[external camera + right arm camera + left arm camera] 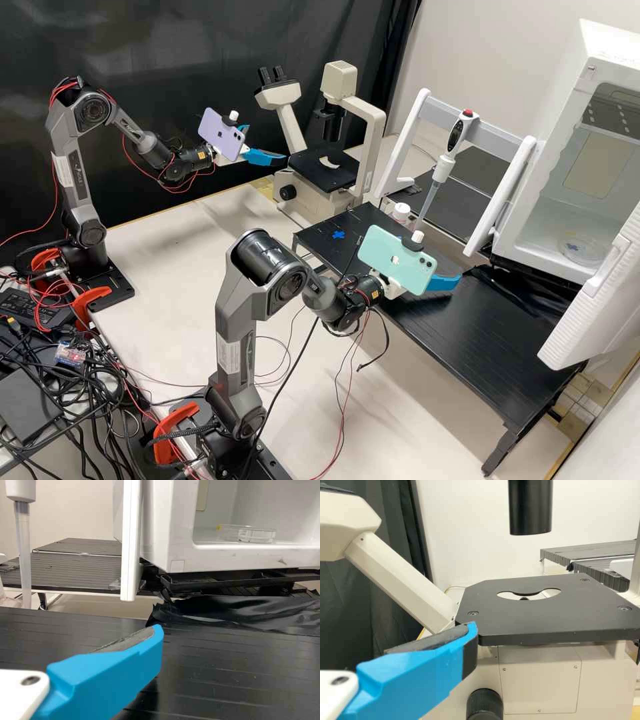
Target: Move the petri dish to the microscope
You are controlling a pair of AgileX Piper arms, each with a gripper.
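Inside the white chamber (172, 535) at far right, the petri dish (257, 534) lies waiting as your right gripper (450, 279), fingers apart, should enter level, clear of the door (590, 303), before closing gently.

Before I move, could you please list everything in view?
Petri dish: one, clear, in cabinet
Cabinet: one, white, right
Microscope: one, cream, back
Pipette: one, white, on stand
Stand: one, white, behind platform
Bottle: one, white, beside pipette
Platform: one, black, on bench
Cross: one, blue, on platform
Bench: one, pale, beneath platform
Cables: many, black, lower left
Phones: two, mint and lilac, on arms
Arms: two, grey, at bench
Left fingers: two, blue, by microscope
Right fingers: two, blue, above platform
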